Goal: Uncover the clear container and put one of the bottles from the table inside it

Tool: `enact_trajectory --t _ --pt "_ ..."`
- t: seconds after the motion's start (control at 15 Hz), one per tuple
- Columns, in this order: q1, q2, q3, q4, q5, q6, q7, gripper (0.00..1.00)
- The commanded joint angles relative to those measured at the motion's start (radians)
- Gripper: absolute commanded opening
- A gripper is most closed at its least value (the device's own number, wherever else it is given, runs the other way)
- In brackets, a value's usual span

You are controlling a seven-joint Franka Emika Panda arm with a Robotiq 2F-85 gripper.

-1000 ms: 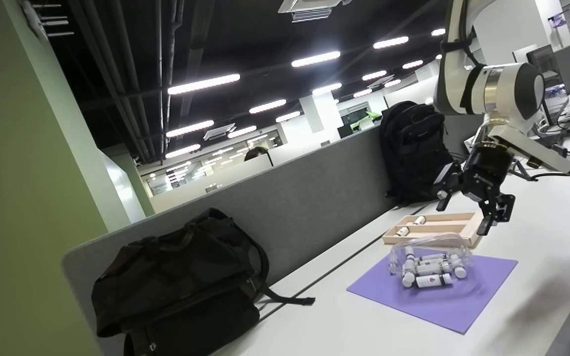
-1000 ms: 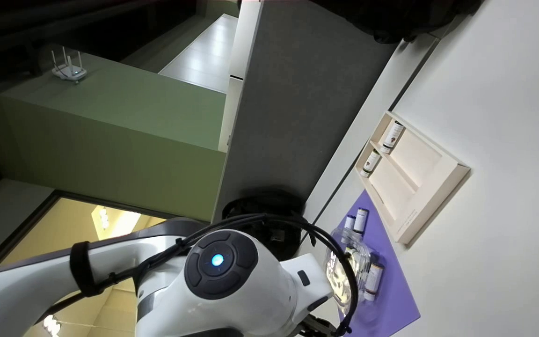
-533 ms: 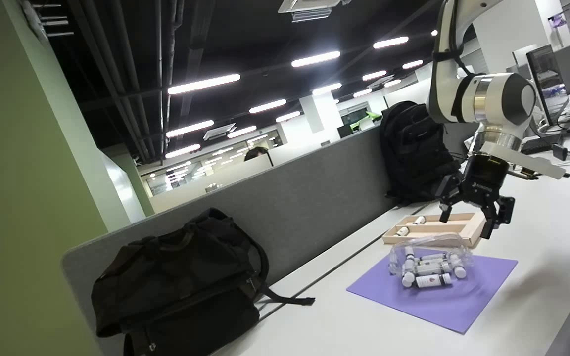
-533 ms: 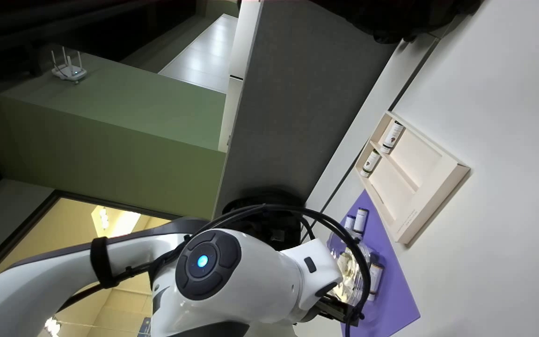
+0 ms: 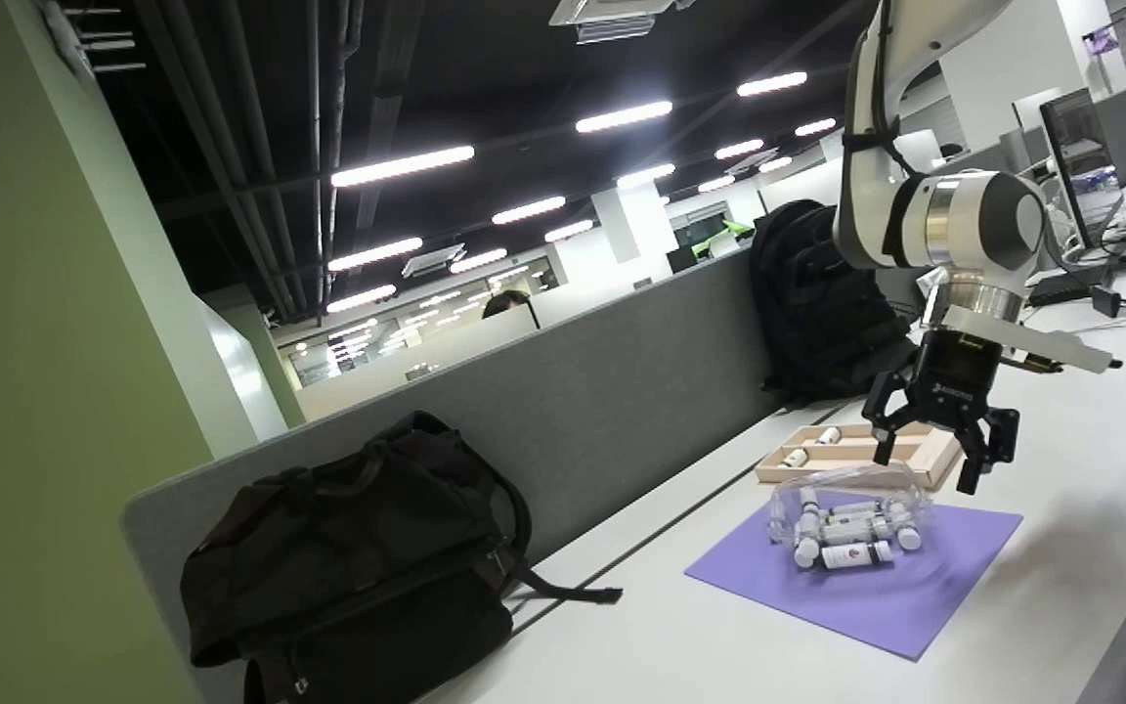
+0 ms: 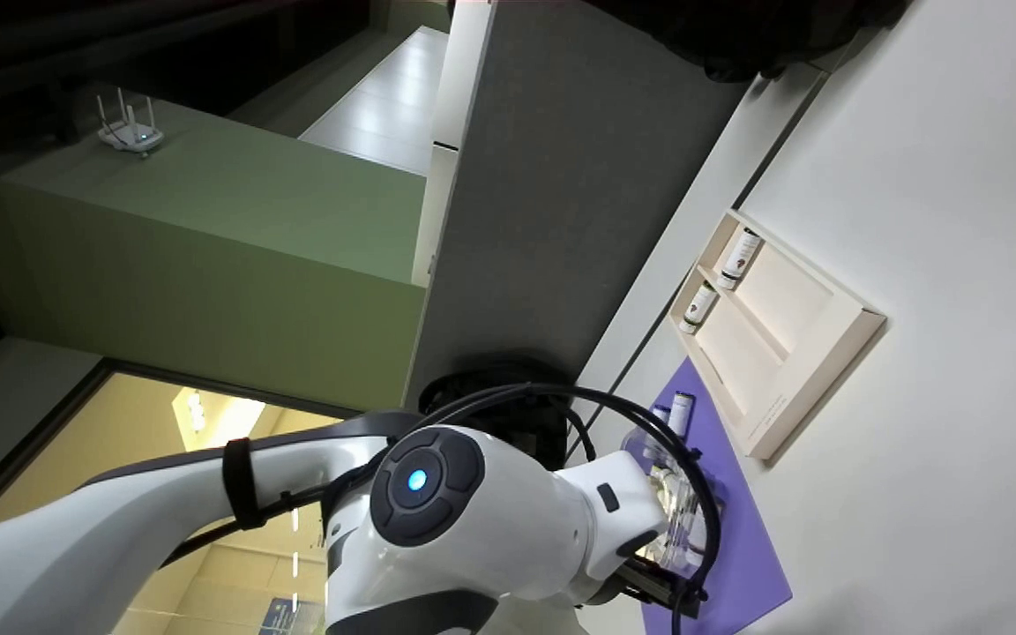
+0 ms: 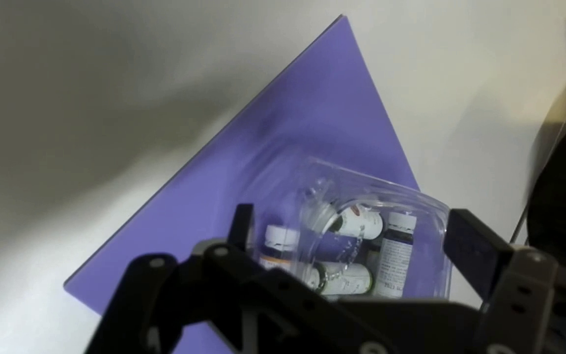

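The clear container [image 5: 846, 477] sits on a purple mat on the pale table [image 5: 661, 636]. No lid is seen on it. Several white-labelled bottles [image 5: 854, 555] lie at it; some show through its plastic in the wrist view [image 7: 395, 260], but I cannot tell whether they are inside or beneath. One bottle [image 7: 280, 241] shows near its left side. My gripper [image 5: 926, 467] is open and empty, pointing down above the mat. In the wrist view, the gripper's fingers [image 7: 474, 250] appear on either side of the container [image 7: 386, 189]. In an exterior view the arm hides part of the container.
A light-tan compartment tray [image 6: 812, 370] with two bottles [image 6: 740, 258] stands beside the purple mat [image 5: 944, 577]. A grey partition [image 5: 641, 362] runs along the table. Black backpacks [image 5: 358, 557] stand against it, one [image 5: 822, 313] behind the tray.
My gripper has moved down and turned a little, still tilted, above the container, staying open. The container, bottles and tray have not moved.
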Motion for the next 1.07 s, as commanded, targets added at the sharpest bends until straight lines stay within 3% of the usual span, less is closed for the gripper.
enact_trajectory --t 0.0,0.67,1.0 --pt "0.0 0.033 0.006 0.038 -0.006 -0.019 0.032 1.0" --pt "-0.022 0.047 -0.002 0.074 0.049 -0.157 -0.055 1.0" --pt "-0.018 0.049 -0.007 0.068 0.018 -0.184 -0.013 1.0"
